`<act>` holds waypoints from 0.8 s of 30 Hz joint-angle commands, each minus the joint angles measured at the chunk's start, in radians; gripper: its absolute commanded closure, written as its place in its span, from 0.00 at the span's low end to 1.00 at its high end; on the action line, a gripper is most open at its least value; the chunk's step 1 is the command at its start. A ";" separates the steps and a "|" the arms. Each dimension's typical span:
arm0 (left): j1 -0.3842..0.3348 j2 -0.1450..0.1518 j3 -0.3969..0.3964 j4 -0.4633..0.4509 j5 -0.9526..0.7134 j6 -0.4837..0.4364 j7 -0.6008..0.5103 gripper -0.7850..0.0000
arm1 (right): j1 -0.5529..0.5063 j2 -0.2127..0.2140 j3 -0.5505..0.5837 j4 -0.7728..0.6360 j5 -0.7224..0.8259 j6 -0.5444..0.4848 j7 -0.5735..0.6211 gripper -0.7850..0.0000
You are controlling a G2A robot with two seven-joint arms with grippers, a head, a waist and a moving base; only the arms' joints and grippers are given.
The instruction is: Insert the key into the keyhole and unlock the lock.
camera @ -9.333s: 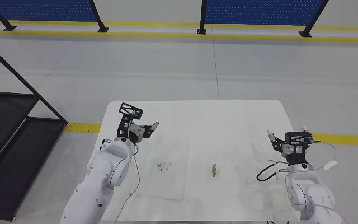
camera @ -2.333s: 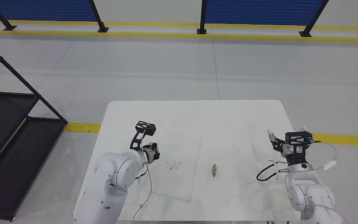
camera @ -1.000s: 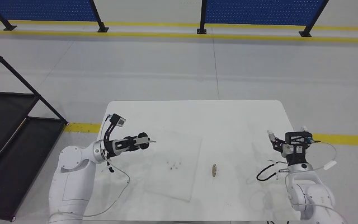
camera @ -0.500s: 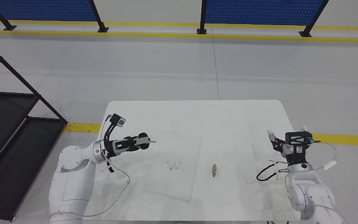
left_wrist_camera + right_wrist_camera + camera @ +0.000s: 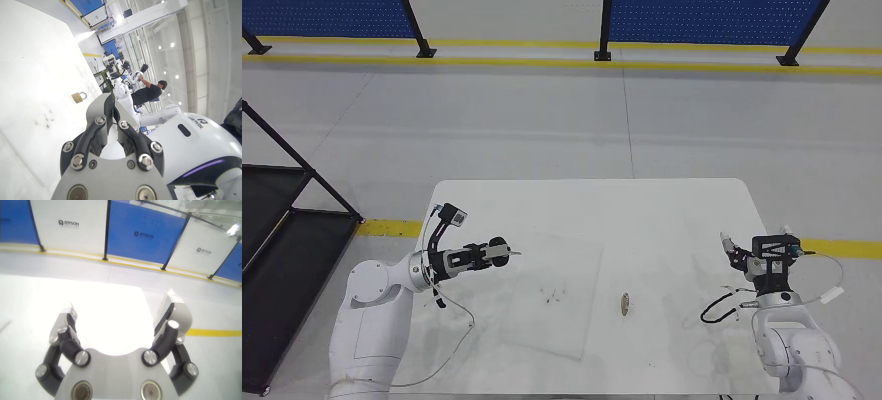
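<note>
A small brass padlock (image 5: 625, 304) lies on the white table (image 5: 682, 215), right of centre; the left wrist view shows the padlock (image 5: 79, 97) beyond its fingertips. My left gripper (image 5: 508, 254) hovers over the table's left part, pointing towards the padlock and well short of it. Its fingers (image 5: 98, 106) are pressed shut, and I cannot tell whether anything is pinched between them. My right gripper (image 5: 757, 255) sits at the table's right edge, far from the padlock. In its own wrist view the right gripper (image 5: 122, 302) is open with nothing between the fingers.
A clear sheet (image 5: 577, 330) lies on the table's middle with several small dark specks (image 5: 555, 294) on it. A black cable (image 5: 720, 305) loops beside the right arm. A black cart (image 5: 282, 250) stands on the floor to the left.
Earlier my left arm turned, so that its gripper now points across the table. Nothing has moved in the last second. The right arm has stayed still.
</note>
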 commanded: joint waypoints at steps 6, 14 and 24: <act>0.000 0.000 0.000 0.000 0.000 0.000 0.000 1.00 | 0.000 0.000 0.000 0.000 0.000 0.000 0.000 0.00; 0.000 0.000 0.000 0.000 0.000 0.000 0.000 1.00 | -0.011 -0.003 -0.014 -0.066 0.057 -0.033 0.080 0.00; 0.000 0.000 0.000 0.000 0.000 0.000 0.000 1.00 | 0.015 -0.004 -0.067 -0.275 0.273 -0.060 0.638 0.00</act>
